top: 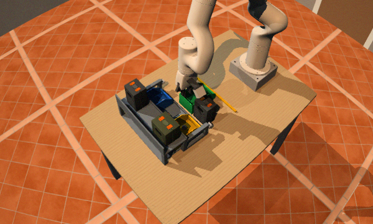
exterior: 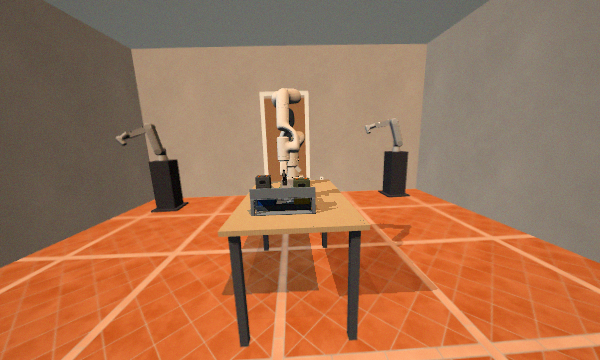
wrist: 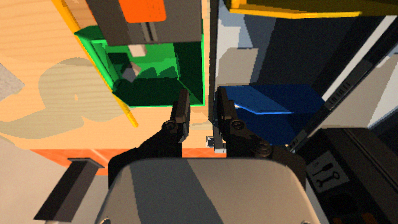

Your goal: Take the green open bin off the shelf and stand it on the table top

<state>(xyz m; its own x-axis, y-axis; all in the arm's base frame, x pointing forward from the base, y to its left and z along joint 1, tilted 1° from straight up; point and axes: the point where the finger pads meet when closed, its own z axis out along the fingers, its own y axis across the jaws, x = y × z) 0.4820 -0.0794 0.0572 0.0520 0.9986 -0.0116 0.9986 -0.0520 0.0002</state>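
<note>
On a pale rectangular label (wrist: 328, 172), a black wrench-and-screwdriver sign is showing; the label is sitting on the side of a dark grey, box-shaped case (wrist: 350, 150). Small marks on the shelf's grey rail (wrist: 345, 92) are staying too tiny to read.

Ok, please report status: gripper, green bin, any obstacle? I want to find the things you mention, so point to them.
Gripper (top: 184, 89) (exterior: 284, 178) (wrist: 203, 98) jaws part open, holding nothing. Green bin (top: 186, 101) (wrist: 192, 75) off shelf (top: 140, 129) (exterior: 282, 193), base contact unclear. Dark case (top: 205, 109) (wrist: 112, 25) crowds bin.
</note>
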